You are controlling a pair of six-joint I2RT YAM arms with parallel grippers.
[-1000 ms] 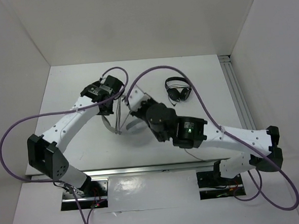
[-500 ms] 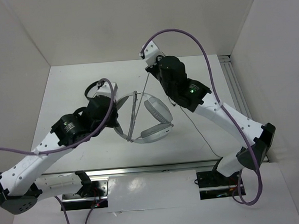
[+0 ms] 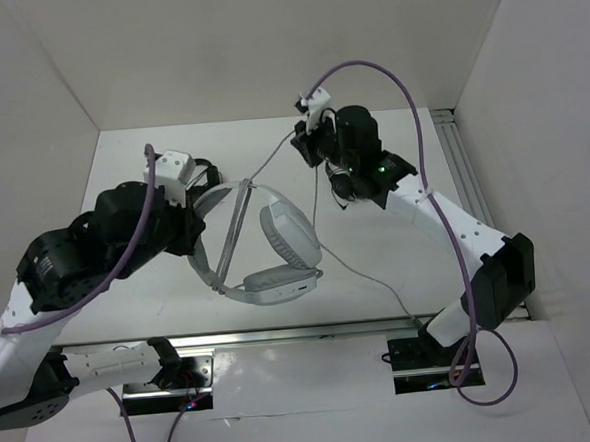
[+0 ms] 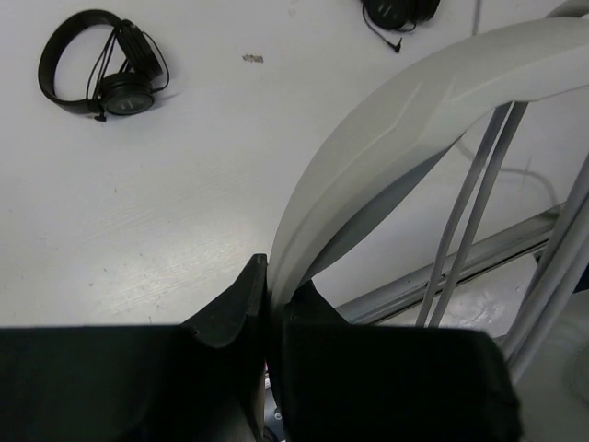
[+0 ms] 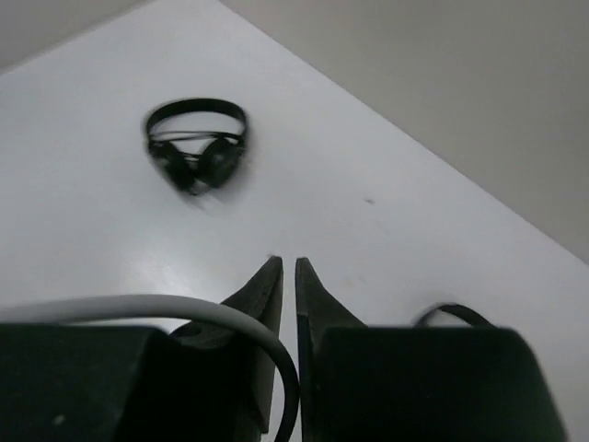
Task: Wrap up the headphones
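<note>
Left gripper [image 4: 274, 276] had its jaws clamped on the band of the headphones [image 3: 277, 252], which hung above the surface [image 3: 123, 191] between both arms, nearer the left. The cable [image 5: 138, 299] ran from the band top up-right to the right gripper [image 5: 286, 267]. Its jaws showed a thin slit, and I couldn't tell if they pinched it. The headphones were white-grey, with at least 4 cable strands across the band.

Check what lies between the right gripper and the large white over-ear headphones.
In the top view, only the thin grey cable crosses that stretch, running from the large white over-ear headphones up to the right gripper.
</note>
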